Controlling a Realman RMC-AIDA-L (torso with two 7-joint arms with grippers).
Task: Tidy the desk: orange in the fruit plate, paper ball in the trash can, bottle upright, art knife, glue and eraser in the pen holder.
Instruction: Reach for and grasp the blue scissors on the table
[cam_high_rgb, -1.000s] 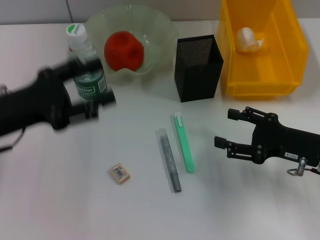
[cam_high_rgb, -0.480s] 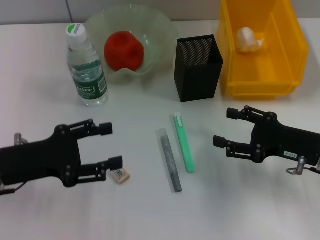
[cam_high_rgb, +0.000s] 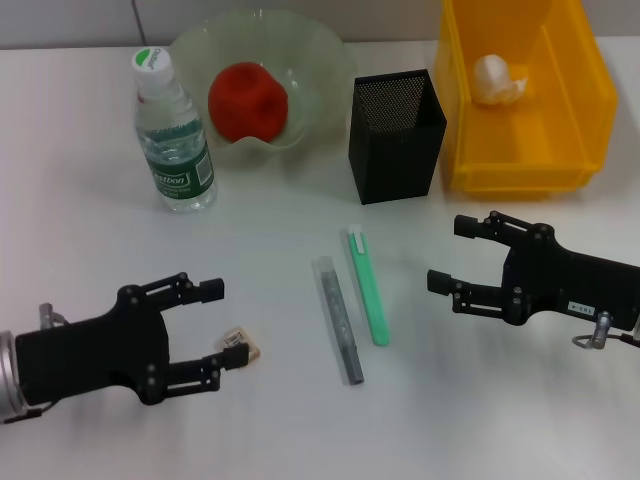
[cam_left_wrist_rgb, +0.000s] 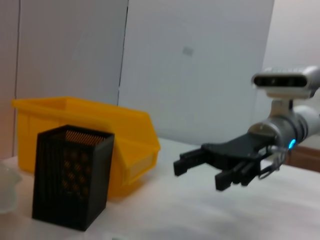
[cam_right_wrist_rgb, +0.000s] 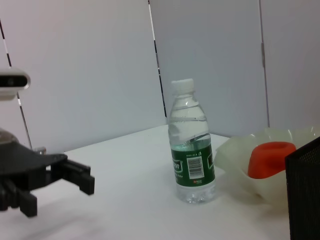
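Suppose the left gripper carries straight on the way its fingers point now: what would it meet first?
Most likely the right gripper; the eraser is lying just off the near fingertip of the open left gripper, but low on the table, so the gripper should pass over it.

Lab or office: white desk, plain partition panels behind.
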